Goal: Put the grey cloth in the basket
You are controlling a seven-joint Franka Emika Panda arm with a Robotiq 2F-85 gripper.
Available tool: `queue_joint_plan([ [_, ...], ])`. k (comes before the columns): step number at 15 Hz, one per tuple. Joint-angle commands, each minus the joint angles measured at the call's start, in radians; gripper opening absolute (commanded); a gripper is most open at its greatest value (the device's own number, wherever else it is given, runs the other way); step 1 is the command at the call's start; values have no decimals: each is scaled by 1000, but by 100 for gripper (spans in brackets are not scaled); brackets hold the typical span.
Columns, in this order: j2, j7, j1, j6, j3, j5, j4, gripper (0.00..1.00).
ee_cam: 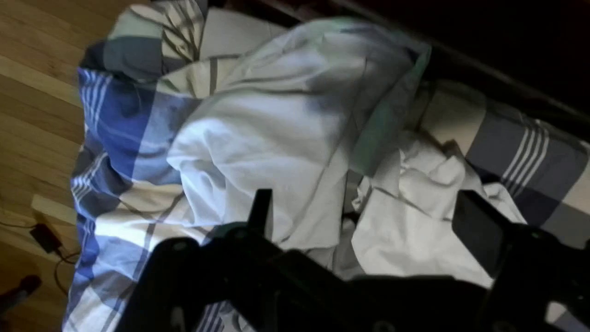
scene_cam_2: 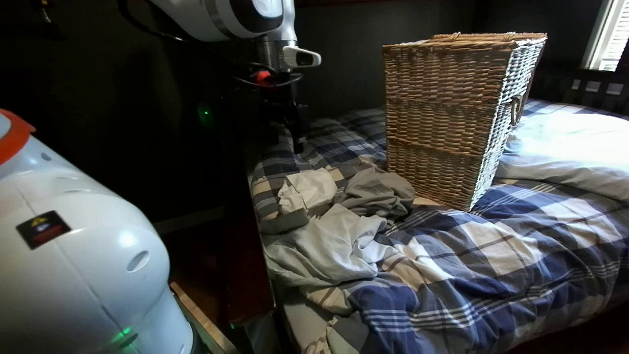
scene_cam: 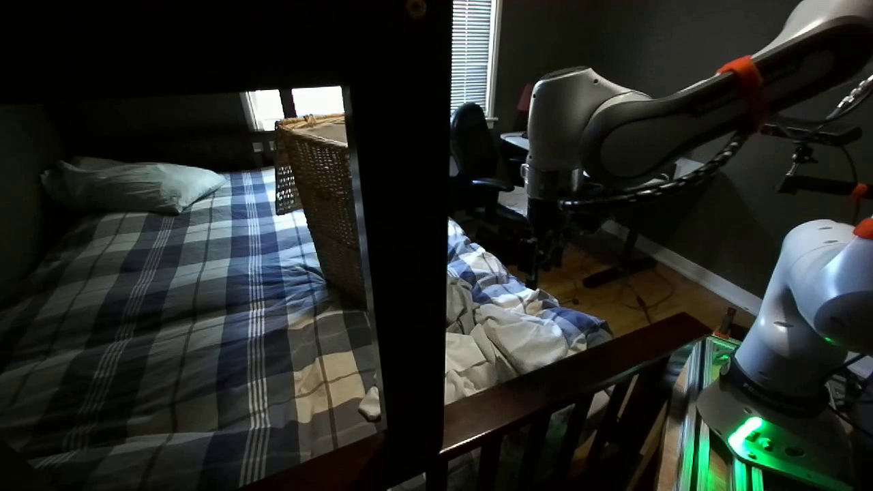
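Looks down, in the wrist view, past an end effector [ee_cam: 366, 214] spread wide, with nothing gripped between the fingers [ee_cam: 477, 235]. Shows beneath, across the centre of the frame, a pale cloth [ee_cam: 276, 124] and, at lower right, a crumpled white cloth [ee_cam: 419, 226], both lying on the plaid-covered surface [ee_cam: 122, 124]. Leaves visible between the two, at lower centre, only a strip of darker grey fabric [ee_cam: 345, 258], too little to identify.

In an exterior view, shows the grey cloth [scene_cam_2: 378, 191] bunched right of centre, just beside the foot of the tall wicker basket [scene_cam_2: 442, 113] and outside it; cannot tell touching from near. Best guess by shade: this darker heap as the target, rather than the paler ones alongside. Places the end effector at upper centre, above the heaps.

In an exterior view, shows the wicker basket left of centre, partly behind a dark bed post [scene_cam: 406, 273], with a pillow [scene_cam: 136, 184] farther left and apparently a woven lid [scene_cam: 288, 170] hanging open down one side. Puts the grey cloth just right of the post, with the end effector higher up, too dark here to read.

Seems an early stage: basket ready, grey cloth neither grasped nor inside. Left to do, probably: lower, close on the grey cloth, lift it over the basket, release.
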Motion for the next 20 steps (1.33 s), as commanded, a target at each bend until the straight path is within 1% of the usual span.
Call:
queue_joint_plan([
  [1, 179, -87, -29, 184, -71, -7, 72, 100],
  [5, 391, -174, -60, 362, -147, -14, 169, 100],
  [6, 440, -184, -63, 432, -157, -24, 189, 100],
  [8, 554, -190, -59, 534, -172, -16, 251, 100],
  [9, 600, -196, -56, 566, -177, -17, 280, 100],
  [11, 697, -170, -43, 611, -195, -61, 340, 100],
  [14, 817, -167, -26, 642, -216, -75, 426, 100],
  [17, 913, -191, -21, 693, -214, -69, 503, 100],
  [18, 942, -187, -11, 701, -222, -78, 525, 75],
  [19, 965, -188, -6, 706, -225, -80, 544, 75],
  [20, 987, -190, -4, 704, -223, -76, 561, 66],
])
